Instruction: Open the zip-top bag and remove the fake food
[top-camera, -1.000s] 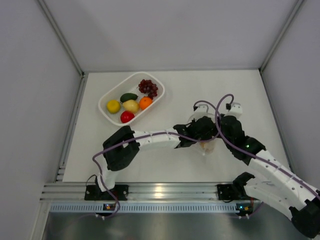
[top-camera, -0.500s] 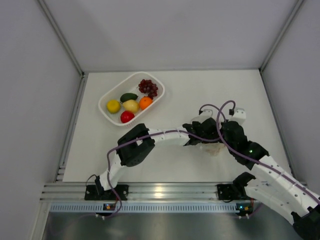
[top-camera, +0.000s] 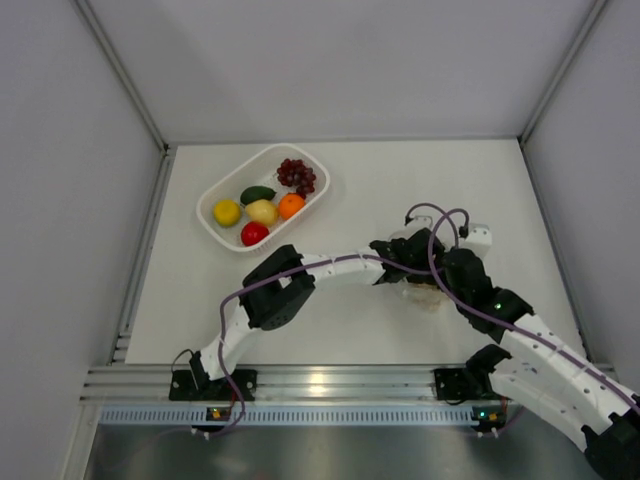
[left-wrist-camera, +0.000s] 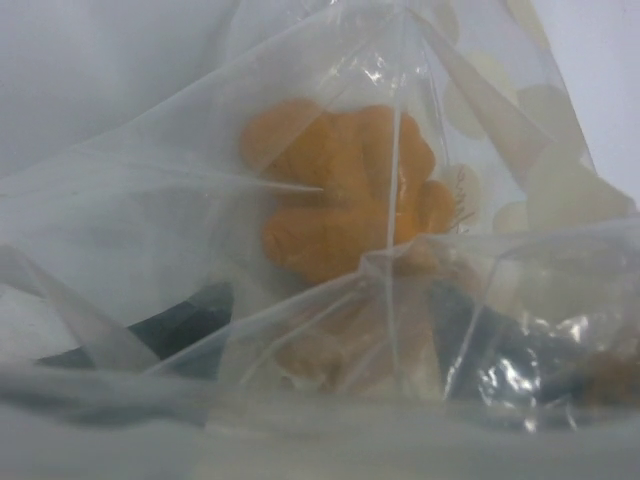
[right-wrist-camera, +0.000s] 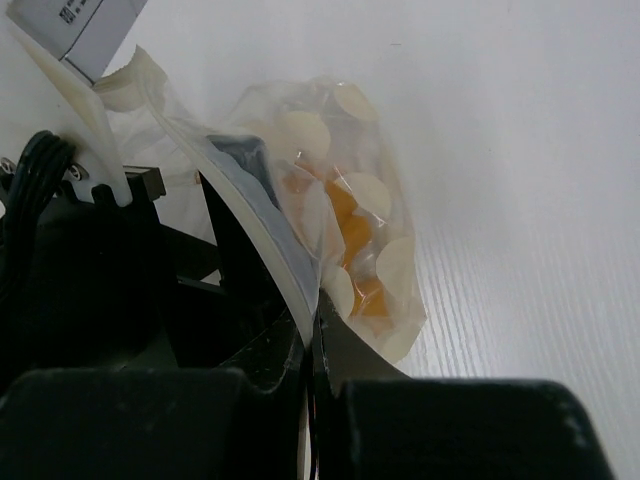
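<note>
The zip-top bag (top-camera: 427, 297) lies crumpled on the table between my two grippers. It holds one small orange-yellow piece (left-wrist-camera: 340, 190), which also shows in the right wrist view (right-wrist-camera: 350, 228). My right gripper (right-wrist-camera: 312, 322) is shut on the bag's (right-wrist-camera: 395, 270) zip edge. My left gripper (left-wrist-camera: 335, 330) is pushed in among the bag's (left-wrist-camera: 150, 230) folds. Its dark fingers (left-wrist-camera: 190, 320) show dimly through the plastic, apart, on either side below the piece. The other fake food lies in the basket: apple (top-camera: 254, 233), orange (top-camera: 291, 205), lemon, pear, avocado (top-camera: 257, 194), grapes (top-camera: 296, 175).
The white perforated basket (top-camera: 207, 222) stands at the back left, well away from the bag. Grey walls close the table at left, back and right. Both arms meet over the bag right of centre.
The bag has come down from hanging under the grippers to lying on the table. The left arm has reached further right into it. The right gripper has moved slightly right and nearer.
</note>
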